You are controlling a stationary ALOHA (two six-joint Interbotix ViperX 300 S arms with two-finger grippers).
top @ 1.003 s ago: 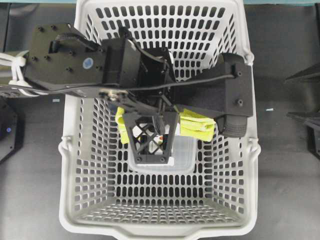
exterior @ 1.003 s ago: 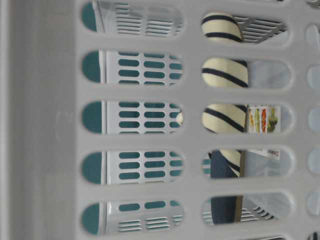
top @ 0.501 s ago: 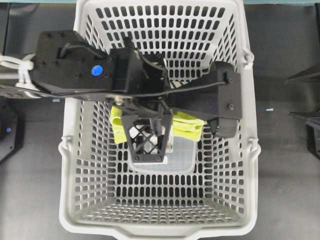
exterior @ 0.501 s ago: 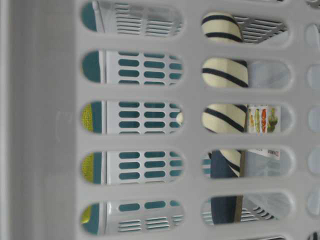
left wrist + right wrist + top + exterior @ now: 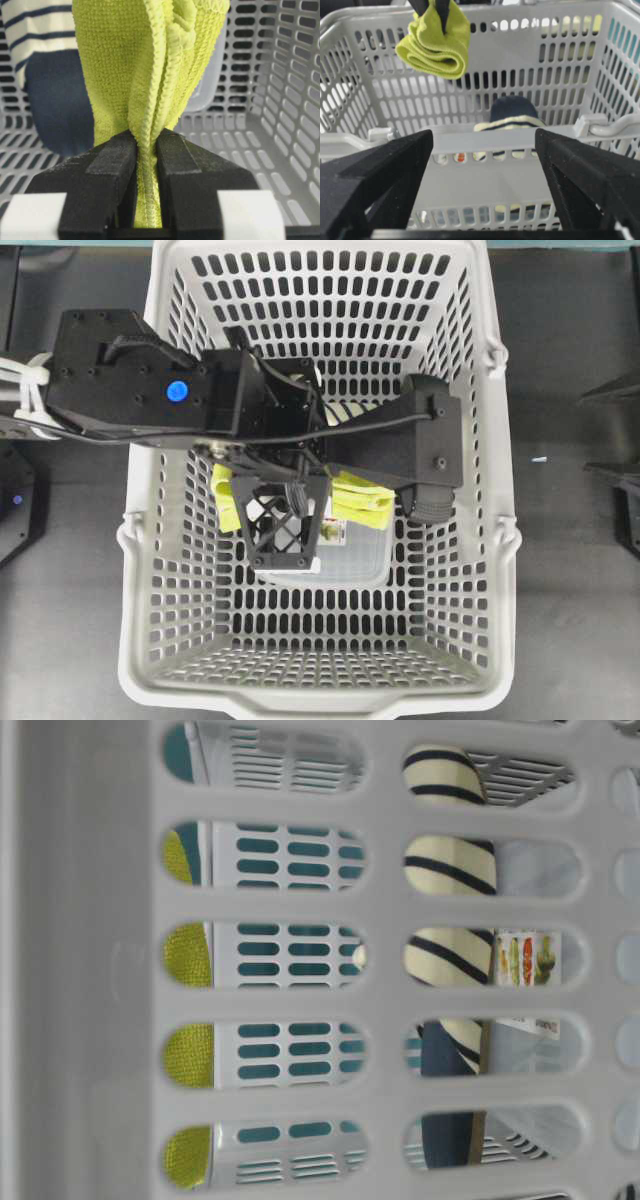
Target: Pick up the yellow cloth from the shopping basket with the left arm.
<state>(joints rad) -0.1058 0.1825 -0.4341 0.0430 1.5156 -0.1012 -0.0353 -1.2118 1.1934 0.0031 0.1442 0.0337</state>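
Left claw (image 5: pixel 147 165): two matt black fingers (image 5: pixel 107 165) with a grainy surface, pressed onto a bunched fold of the cloth; a lattice-patterned black plate sits over it in the overhead view.
Cloth (image 5: pixel 150 65): yellow-green terry with a fine nubbly pile and stitched edges, gathered into pleats at the pinch and spreading wider past the fingertips; from the right wrist view it hangs folded double, clear of the basket floor, at 11 o'clock in that view.
Left arm (image 5: pixel 150 390): flat black plates studded with screws, a round blue dot, white cabling at its 9 o'clock end; it spans the basket across the middle.
Basket (image 5: pixel 480 570): light-grey smooth plastic, rectangular, walls and floor pierced by rows of oblong slots, rounded rim with handle lugs at 3 and 9 o'clock.
Slipper (image 5: pixel 450 870): cream with navy stripes and a dark navy part, soft-looking, lying inside the basket below the cloth.
Tub (image 5: pixel 365 555): translucent, rounded corners, printed label, on the basket floor.
Right claw (image 5: pixel 480 175): black fingers spread wide apart, holding nothing, outside the basket wall.
Bench (image 5: pixel 580 540): dark, flat, matt.
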